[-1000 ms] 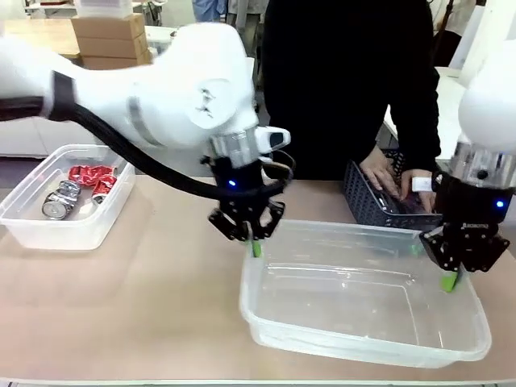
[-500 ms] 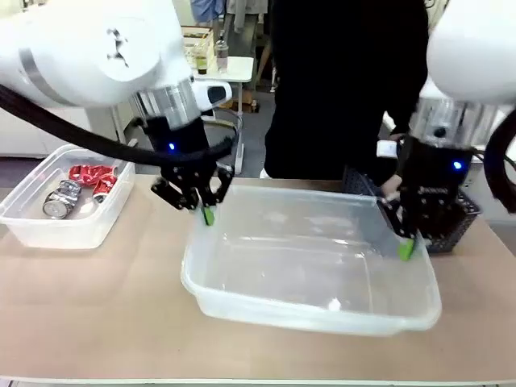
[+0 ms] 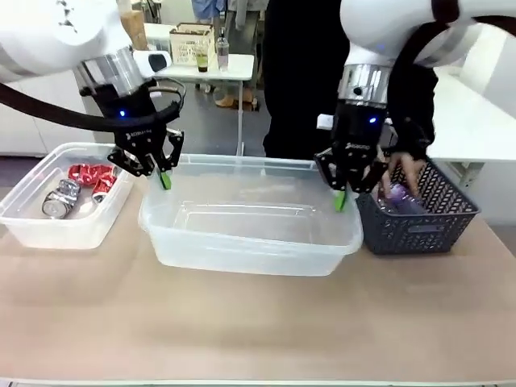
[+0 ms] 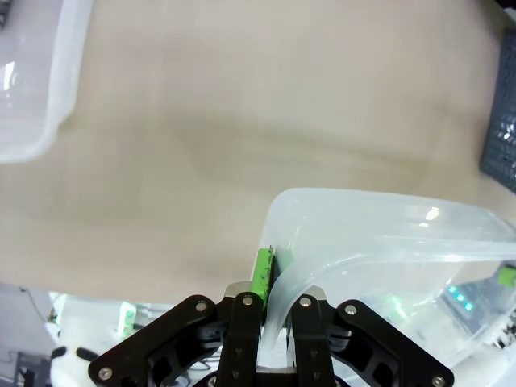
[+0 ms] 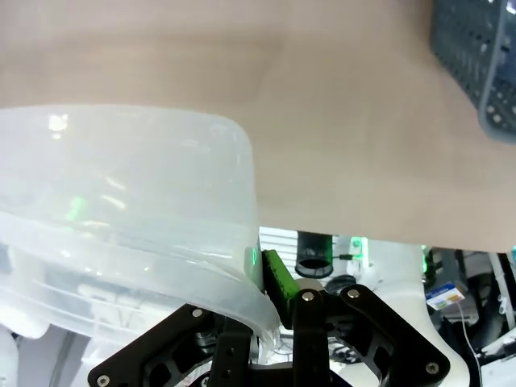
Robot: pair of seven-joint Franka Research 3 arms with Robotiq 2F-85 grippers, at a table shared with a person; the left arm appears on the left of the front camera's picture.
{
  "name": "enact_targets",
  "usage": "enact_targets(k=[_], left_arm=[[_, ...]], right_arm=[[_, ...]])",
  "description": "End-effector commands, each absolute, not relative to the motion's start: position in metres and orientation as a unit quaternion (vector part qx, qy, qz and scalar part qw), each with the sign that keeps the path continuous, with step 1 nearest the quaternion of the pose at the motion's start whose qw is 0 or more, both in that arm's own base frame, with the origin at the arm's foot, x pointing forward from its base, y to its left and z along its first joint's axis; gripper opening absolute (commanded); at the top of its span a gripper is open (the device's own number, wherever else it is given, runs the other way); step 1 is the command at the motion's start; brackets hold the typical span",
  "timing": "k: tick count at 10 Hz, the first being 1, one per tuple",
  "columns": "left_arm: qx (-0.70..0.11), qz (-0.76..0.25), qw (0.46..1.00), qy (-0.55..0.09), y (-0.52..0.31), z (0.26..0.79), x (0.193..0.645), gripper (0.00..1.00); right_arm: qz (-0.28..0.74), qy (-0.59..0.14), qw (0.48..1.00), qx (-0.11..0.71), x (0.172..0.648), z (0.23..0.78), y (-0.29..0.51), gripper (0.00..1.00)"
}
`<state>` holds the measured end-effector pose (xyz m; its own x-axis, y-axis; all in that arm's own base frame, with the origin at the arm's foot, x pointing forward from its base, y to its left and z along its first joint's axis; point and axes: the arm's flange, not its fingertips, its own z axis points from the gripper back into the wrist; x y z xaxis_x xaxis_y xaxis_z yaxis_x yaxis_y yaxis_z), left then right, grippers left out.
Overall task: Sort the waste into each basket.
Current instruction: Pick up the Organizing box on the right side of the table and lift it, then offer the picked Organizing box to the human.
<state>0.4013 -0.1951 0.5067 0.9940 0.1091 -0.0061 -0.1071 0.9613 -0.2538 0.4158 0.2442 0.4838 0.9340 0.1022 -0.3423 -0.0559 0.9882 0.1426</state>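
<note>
A large clear basket [image 3: 242, 246], with nothing in it, hangs over the middle of the table, held at both ends. My left gripper [image 3: 164, 179] is shut on its left rim, and my right gripper [image 3: 340, 198] is shut on its right rim. In the left wrist view the left gripper [image 4: 271, 284] pinches the curved rim of that basket [image 4: 379, 234]. The right gripper [image 5: 278, 284] clamps the basket's [image 5: 121, 185] rim the same way. A smaller clear basket [image 3: 48, 234] at the left holds red-and-silver cans [image 3: 90, 176]. The large basket is lifted off the table.
A dark grey lattice basket [image 3: 419, 222] stands just right of the large basket, close to my right gripper. A person's hand [image 3: 403, 171] reaches into it over pinkish clear plastic [image 3: 401, 198]. The person in black stands at the far edge.
Both grippers have carried the large clear basket from the near right of the table leftward and toward the far side. It now hangs beside the can basket.
</note>
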Motion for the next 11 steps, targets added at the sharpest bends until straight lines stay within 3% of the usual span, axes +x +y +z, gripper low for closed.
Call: enact_targets(k=[1,2,11], left_arm=[[-0.085,0.081,0.993,0.001,-0.149,0.496,0.466,0.0],[-0.128,0.055,0.99,-0.004,-0.195,0.507,0.401,0.0],[-0.128,0.055,0.99,-0.004,-0.195,0.507,0.401,0.0]], right_arm=[[0.027,0.193,0.981,0.01,0.416,0.478,0.195,0.0],[0.04,0.177,0.981,0.065,0.416,0.484,0.244,0.0],[0.04,0.177,0.981,0.065,0.416,0.484,0.244,0.0]])
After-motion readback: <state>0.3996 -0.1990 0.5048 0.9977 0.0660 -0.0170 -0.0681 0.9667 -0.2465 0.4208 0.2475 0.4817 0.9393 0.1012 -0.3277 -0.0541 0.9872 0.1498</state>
